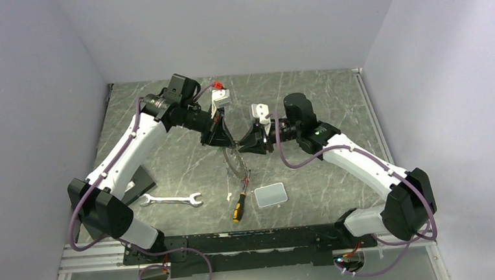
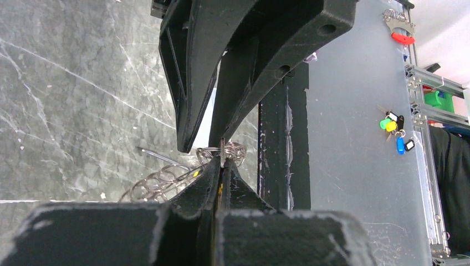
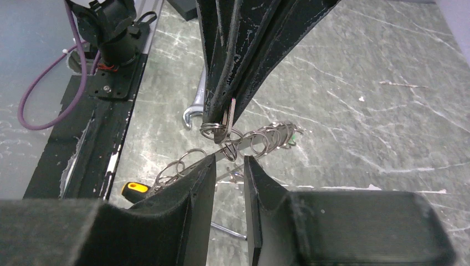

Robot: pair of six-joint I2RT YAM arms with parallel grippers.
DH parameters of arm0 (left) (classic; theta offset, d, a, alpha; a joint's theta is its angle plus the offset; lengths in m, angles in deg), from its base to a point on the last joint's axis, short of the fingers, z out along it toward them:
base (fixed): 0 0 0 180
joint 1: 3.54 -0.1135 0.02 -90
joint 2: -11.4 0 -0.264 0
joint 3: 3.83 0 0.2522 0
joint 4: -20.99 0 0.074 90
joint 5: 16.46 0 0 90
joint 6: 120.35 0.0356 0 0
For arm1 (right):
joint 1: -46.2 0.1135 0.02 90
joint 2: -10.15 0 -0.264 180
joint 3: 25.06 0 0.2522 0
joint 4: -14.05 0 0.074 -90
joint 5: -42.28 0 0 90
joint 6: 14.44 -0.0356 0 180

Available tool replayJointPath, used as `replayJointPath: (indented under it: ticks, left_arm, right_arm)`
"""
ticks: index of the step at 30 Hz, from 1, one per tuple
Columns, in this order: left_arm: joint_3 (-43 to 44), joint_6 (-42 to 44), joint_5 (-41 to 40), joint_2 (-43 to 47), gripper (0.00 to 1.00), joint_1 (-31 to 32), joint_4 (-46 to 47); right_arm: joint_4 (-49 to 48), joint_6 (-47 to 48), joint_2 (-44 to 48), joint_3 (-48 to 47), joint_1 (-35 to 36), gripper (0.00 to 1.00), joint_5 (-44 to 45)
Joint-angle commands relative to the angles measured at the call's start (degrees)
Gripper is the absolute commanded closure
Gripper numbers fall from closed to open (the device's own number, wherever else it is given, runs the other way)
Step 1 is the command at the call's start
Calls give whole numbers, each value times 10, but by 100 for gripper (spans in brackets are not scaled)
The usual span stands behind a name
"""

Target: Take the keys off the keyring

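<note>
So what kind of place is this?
Probably a robot test booth in a lab, not a home: two white robot arms bolted to a rail, plain pale walls boxing in a marbled table, and a wrench and screwdriver laid out.

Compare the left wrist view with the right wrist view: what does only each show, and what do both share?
Only the left wrist view: a bunch of coloured tags and a red tag, both off the marble on a pale surface. Only the right wrist view: the wrench's open end and an arm base with a purple cable. Both: the marble table, the keyring's small wire rings, the left gripper shut on them, and the right gripper with its jaws apart.
</note>
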State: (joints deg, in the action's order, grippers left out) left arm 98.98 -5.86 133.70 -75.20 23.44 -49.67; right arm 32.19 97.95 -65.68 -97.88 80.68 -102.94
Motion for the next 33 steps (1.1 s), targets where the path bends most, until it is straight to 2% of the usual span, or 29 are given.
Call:
replayJointPath:
  ticks: [1, 12, 15, 19, 23, 25, 29, 33]
  left_arm:
    - [12, 1, 37, 6, 100, 2, 5]
    - [9, 1, 43, 5, 100, 2, 3]
    - [9, 1, 44, 3, 100, 2, 3]
    - [10, 2, 42, 2, 100, 2, 2]
    - [11, 0, 41, 2, 100, 2, 3]
    - [10, -1, 41, 3, 100, 2, 5]
    - [7, 2, 37, 5, 100, 2, 1]
    - [6, 16, 26, 12, 100, -1, -15]
  right_arm:
    - [-30, 13, -6, -9, 5, 72, -28]
    - [-30, 11, -7, -15, 8, 69, -43]
    - [-26, 12, -7, -17, 8, 64, -51]
    - [-21, 14, -6, -21, 9, 64, -60]
    - [-19, 17, -6, -20, 9, 78, -59]
    - [-22, 14, -6, -18, 9, 82, -56]
    - [-25, 9, -5, -17, 9, 100, -52]
    - [-17, 12, -1, -17, 8, 100, -45]
